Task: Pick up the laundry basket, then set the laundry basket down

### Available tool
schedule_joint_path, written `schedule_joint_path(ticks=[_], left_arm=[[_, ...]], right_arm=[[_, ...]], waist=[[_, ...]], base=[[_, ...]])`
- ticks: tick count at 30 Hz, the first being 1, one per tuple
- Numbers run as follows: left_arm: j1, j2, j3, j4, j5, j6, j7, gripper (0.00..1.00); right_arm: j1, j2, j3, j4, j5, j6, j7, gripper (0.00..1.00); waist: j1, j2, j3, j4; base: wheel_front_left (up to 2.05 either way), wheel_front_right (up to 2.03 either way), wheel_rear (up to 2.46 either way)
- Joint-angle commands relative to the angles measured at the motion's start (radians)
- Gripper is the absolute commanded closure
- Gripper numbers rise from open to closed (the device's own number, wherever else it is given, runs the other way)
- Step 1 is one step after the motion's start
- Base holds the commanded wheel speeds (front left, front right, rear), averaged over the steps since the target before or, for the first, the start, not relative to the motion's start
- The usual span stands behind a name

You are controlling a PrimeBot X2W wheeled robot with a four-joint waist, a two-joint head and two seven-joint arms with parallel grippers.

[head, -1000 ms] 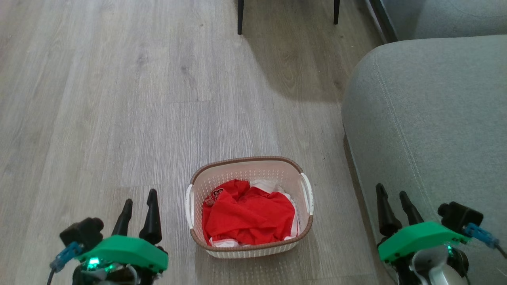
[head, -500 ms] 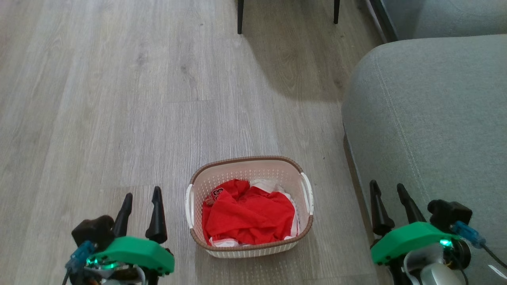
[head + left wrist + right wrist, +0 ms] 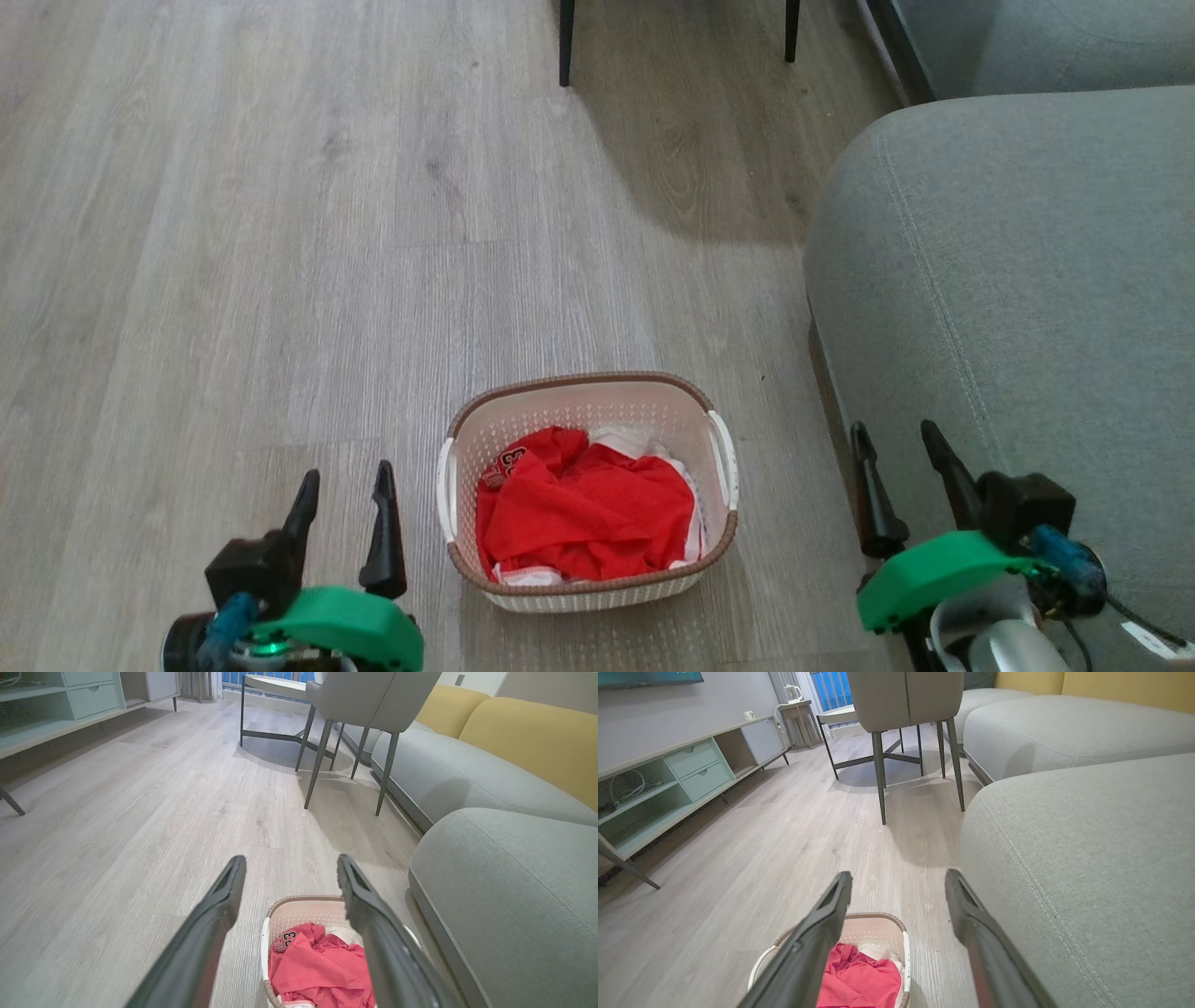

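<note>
Laundry basket (image 3: 579,413) between, left gripper (image 3: 345,471) spread beside it, right gripper (image 3: 892,427) spread opposite

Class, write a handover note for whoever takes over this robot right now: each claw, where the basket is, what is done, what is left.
Left claw: open, empty, to the left of the basket, not touching it.
Right claw: open, empty, to the right of the basket, by the sofa.
The basket stands on the floor beside the sofa, with red clothes inside.
Done: nothing; the basket is not yet gripped or lifted.
Left: probably take the white side handles, lift, then set it down.
</note>
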Motion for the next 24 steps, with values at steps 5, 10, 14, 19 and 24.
schedule_joint_path(ticks=[5,10,14,19,24], left_arm=[[-0.021,0.011,0.022,-0.04,0.049,0.012,-0.025,0.0],[-0.011,0.011,0.016,-0.041,0.102,0.018,-0.04,0.0],[-0.005,0.012,0.01,-0.043,0.136,0.022,-0.049,0.0],[-0.004,0.012,0.01,-0.037,0.132,0.021,-0.049,0.0],[-0.002,0.012,0.011,-0.034,0.13,0.021,-0.049,0.0]], right_arm=[[-0.045,-0.012,0.035,-0.042,-0.074,0.003,-0.03,0.0],[-0.042,-0.012,0.046,-0.045,-0.137,0.003,-0.044,0.0],[-0.041,-0.013,0.054,-0.047,-0.178,0.003,-0.054,0.0],[-0.039,-0.013,0.053,-0.044,-0.178,0.003,-0.054,0.0],[-0.037,-0.013,0.052,-0.043,-0.177,0.003,-0.054,0.0]], waist=[[0.0,-0.0001,-0.005,-0.002],[0.0,-0.0001,-0.009,-0.003],[0.0,-0.0001,-0.011,-0.003],[0.0,-0.0001,-0.013,-0.001],[0.0,-0.0001,-0.013,0.0]], base=[[0.0,0.0,0.0],[0.0,0.0,0.0],[0.0,0.0,0.0],[0.0,0.0,0.0],[0.0,0.0,0.0]])
